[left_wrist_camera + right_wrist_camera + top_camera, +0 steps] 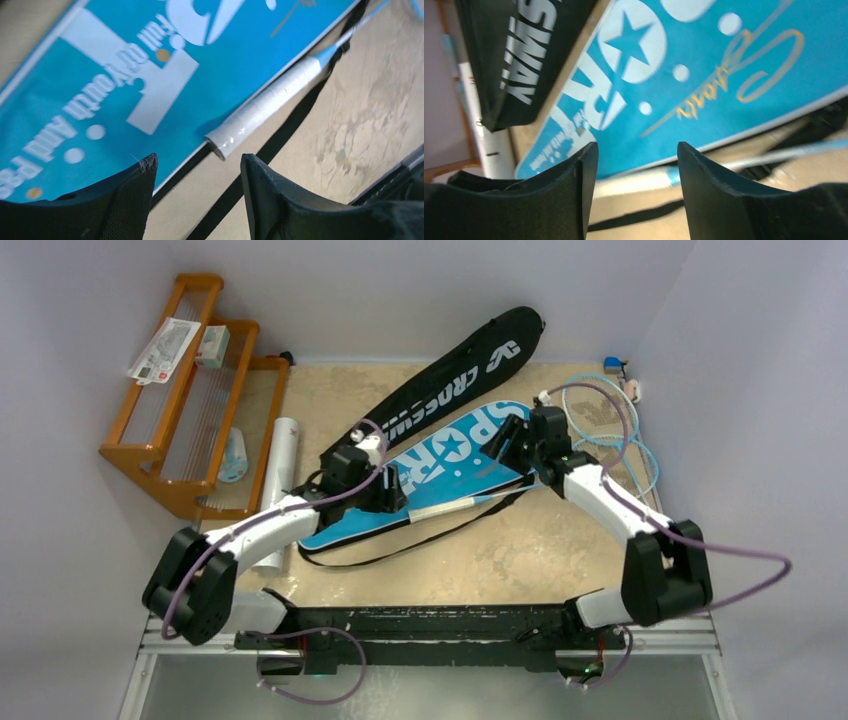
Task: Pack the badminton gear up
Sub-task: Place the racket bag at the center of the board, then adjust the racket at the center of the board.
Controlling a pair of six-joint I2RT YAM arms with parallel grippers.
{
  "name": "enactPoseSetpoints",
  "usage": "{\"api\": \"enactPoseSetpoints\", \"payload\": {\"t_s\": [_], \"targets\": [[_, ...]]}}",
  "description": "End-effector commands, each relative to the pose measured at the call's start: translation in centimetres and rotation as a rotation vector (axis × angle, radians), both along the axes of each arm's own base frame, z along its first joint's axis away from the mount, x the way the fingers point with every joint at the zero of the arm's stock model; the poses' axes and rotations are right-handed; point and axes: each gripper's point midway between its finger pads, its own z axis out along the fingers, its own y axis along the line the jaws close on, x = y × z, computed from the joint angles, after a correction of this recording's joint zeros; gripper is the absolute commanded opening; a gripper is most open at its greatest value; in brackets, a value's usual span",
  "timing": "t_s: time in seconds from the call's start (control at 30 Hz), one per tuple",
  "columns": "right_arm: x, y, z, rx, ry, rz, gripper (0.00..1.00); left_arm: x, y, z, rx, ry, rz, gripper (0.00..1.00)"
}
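Observation:
The blue "SPORT" cover [440,475] lies flat mid-table, and the black "CROSSWAY" cover [450,375] lies slanted behind it. A light-blue racket's white-wrapped handle [440,508] runs along the blue cover's near edge, its head [608,428] off to the right. The white tube [280,475] lies at the left. My left gripper [395,490] hovers open over the blue cover's edge [150,75], with the handle's butt end [225,142] just beyond its fingertips [147,165]. My right gripper [636,150] is open above the blue cover [724,65] and the blurred handle [634,182], and holds nothing.
An orange wooden rack [190,410] with packets on top stands at the back left, beside the tube. A black strap [420,540] trails from the blue cover toward the near edge. A purple cable and pale-blue racket heads are at the right, near a wall.

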Motion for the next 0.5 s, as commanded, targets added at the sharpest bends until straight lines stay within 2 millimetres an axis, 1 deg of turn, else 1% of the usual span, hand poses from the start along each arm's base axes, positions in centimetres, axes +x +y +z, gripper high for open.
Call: {"api": "enactPoseSetpoints", "payload": {"t_s": [0.0, 0.1, 0.17, 0.2, 0.23, 0.27, 0.33, 0.4, 0.47], "targets": [[-2.8, -3.5, -0.4, -0.13, -0.016, -0.068, 0.59, 0.0, -3.4, -0.1, 0.074, -0.042, -0.157, 0.62], [-3.9, -5.0, -1.6, -0.17, 0.027, -0.124, 0.53, 0.2, -4.6, -1.8, 0.123, -0.005, -0.184, 0.63], [-4.5, -5.1, -2.0, -0.172, 0.065, -0.125, 0.51, 0.2, -5.7, -3.1, 0.123, 0.033, -0.209, 0.63], [-4.6, -5.2, -2.2, -0.171, 0.082, -0.134, 0.51, 0.2, -6.2, -3.5, 0.119, 0.047, -0.219, 0.63], [-4.7, -5.6, -2.6, -0.183, 0.1, -0.162, 0.51, 0.1, -6.7, -3.9, 0.115, 0.062, -0.225, 0.62], [-4.8, -6.0, -3.0, -0.194, 0.118, -0.19, 0.51, -0.1, -7.1, -4.2, 0.114, 0.076, -0.233, 0.58], [-5.8, -6.6, -4.4, -0.211, 0.198, -0.231, 0.5, -1.0, -8.1, -4.8, 0.113, 0.114, -0.277, 0.49], [-6.6, -8.5, -5.6, -0.281, 0.275, -0.333, 0.42, -2.5, -8.8, -5.4, 0.126, 0.141, -0.325, 0.43], [-7.3, -10.0, -6.5, -0.349, 0.332, -0.397, 0.39, -4.4, -9.5, -6.0, 0.131, 0.171, -0.394, 0.38]]}}
